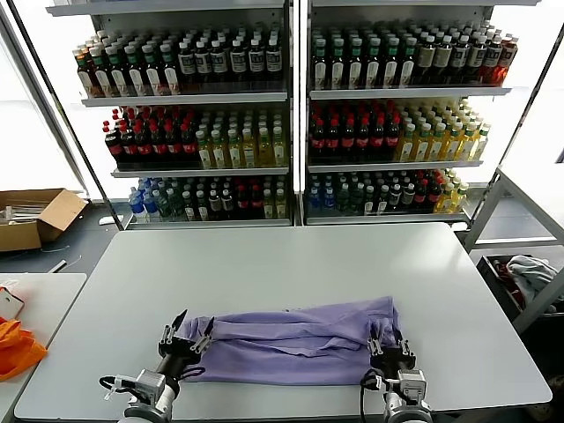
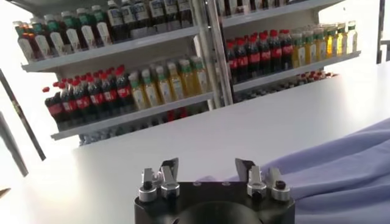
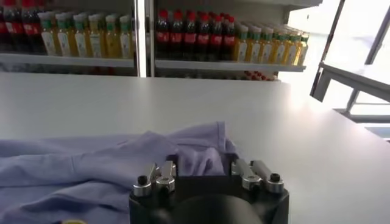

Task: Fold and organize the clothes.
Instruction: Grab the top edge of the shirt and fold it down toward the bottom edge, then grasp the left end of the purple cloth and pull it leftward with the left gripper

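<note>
I see a lavender T-shirt (image 1: 295,339) folded into a long band on the white table's (image 1: 291,264) near edge. My left gripper (image 1: 186,335) and right gripper (image 1: 388,344) sit at its two ends, both spread open, gripping nothing.

One lavender T-shirt (image 1: 295,342) on one white table (image 1: 291,264); two grippers, left (image 1: 187,333) and right (image 1: 388,344); one cardboard box (image 1: 35,218); one orange cloth (image 1: 16,345).
</note>
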Robot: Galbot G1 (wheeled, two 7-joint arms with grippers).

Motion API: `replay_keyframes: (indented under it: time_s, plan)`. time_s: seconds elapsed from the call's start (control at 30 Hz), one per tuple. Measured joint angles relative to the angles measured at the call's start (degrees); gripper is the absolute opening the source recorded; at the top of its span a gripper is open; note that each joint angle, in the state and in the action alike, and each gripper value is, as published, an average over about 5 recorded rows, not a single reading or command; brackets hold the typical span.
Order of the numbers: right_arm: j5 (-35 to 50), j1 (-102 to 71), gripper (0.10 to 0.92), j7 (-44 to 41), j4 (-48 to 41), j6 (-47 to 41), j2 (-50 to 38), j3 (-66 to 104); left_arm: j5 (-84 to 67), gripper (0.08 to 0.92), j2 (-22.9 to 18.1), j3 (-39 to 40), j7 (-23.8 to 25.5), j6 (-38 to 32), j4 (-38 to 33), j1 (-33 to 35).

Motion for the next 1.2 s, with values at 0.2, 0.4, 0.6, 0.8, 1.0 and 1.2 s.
replay_keyframes:
  time_s: [0.2, 0.4, 0.6, 0.8, 1.0, 1.2]
  plan:
    - [-0.2, 0.1, 0.787, 0.3, 4.1, 0.2, -0.1, -0.2, -0.7, 0.802, -1.6, 0.0, -2.0, 2.2, -1.0, 0.9]
    - [-0.3, -0.2, 0.822, 0.9, 6.0, 0.5, -0.1, -0.9, -2.7, 0.822, -3.2, -0.1, -3.7, 4.5, -0.9, 1.0]
    - [-0.5, -0.6, 0.823, 1.4, 6.8, 0.8, -0.1, -1.5, -5.5, 0.823, -4.2, -0.7, -4.9, 6.1, -0.2, 0.7]
    - [-0.8, -0.7, 0.823, 1.6, 7.4, 0.9, 0.1, -2.1, -8.5, 0.823, -4.5, -1.2, -5.6, 7.4, 0.8, 0.4]
    - [-0.8, -0.4, 0.823, 1.6, 7.5, 0.9, 0.1, -2.4, -10.3, 0.733, -4.7, -1.1, -5.5, 8.0, 1.5, 0.6]
    - [-0.8, -0.1, 0.823, 1.6, 7.5, 0.9, 0.1, -2.4, -11.2, 0.577, -4.8, -1.0, -5.1, 8.1, 1.7, 0.7]
